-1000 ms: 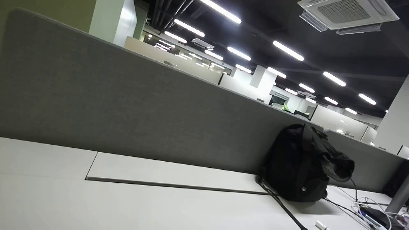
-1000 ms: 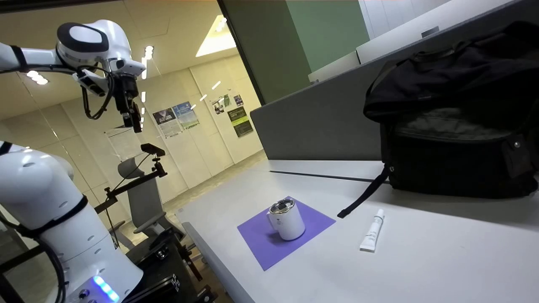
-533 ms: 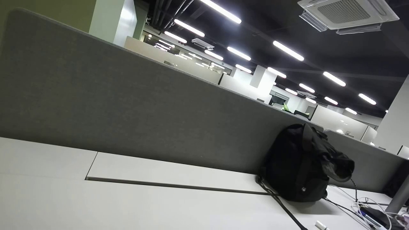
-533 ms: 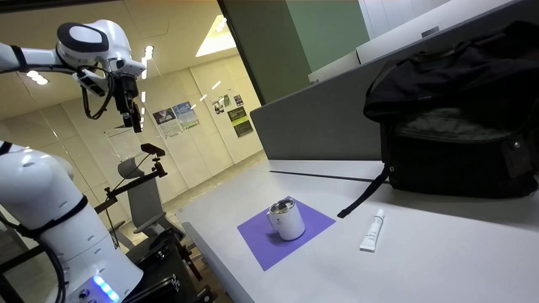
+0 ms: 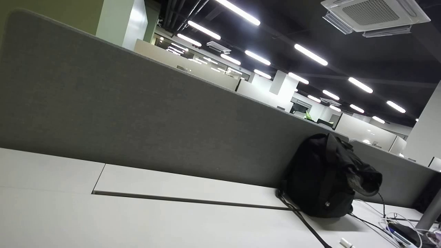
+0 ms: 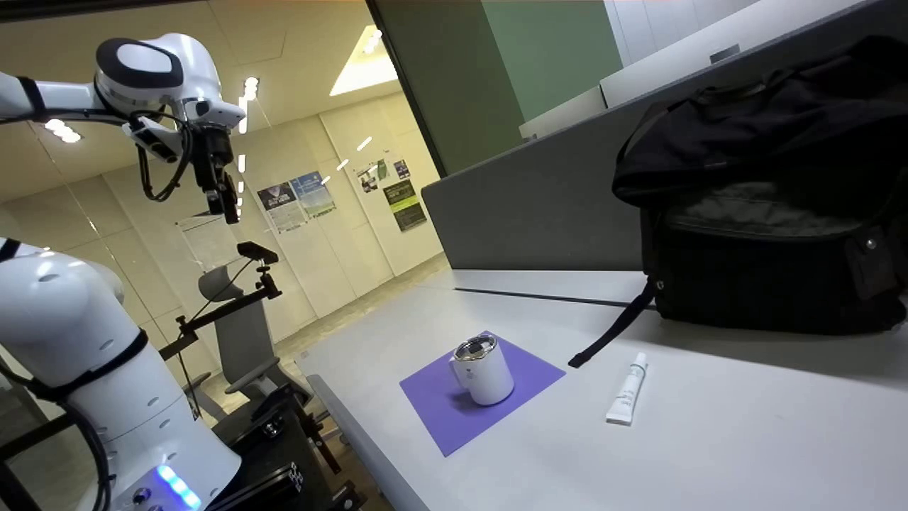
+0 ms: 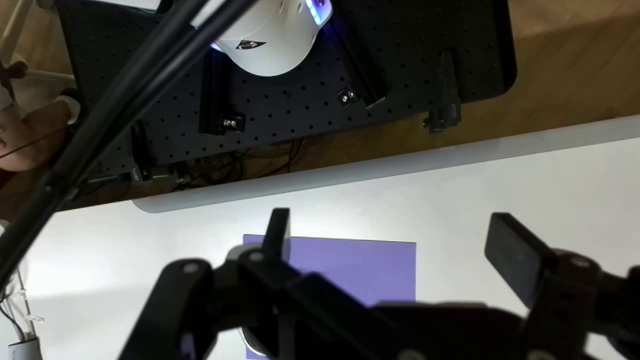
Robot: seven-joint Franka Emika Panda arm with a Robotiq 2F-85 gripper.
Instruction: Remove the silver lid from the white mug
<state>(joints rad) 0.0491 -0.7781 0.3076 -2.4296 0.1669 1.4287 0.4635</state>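
One white mug (image 6: pixel 489 382), standing on a purple mat (image 6: pixel 452 426), silver lid (image 6: pixel 475 347) on; one tool (image 7: pixel 392 242), jaws parted, nothing held. Advised: centre over the lid, pinch its rim, lift straight up.

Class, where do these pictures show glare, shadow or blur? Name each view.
In an exterior view, ceiling lights burn out white; in an exterior view, the silver lid glints and the white mug casts a soft shadow on the purple sheet; in the wrist view, the hand looks slightly blurred.
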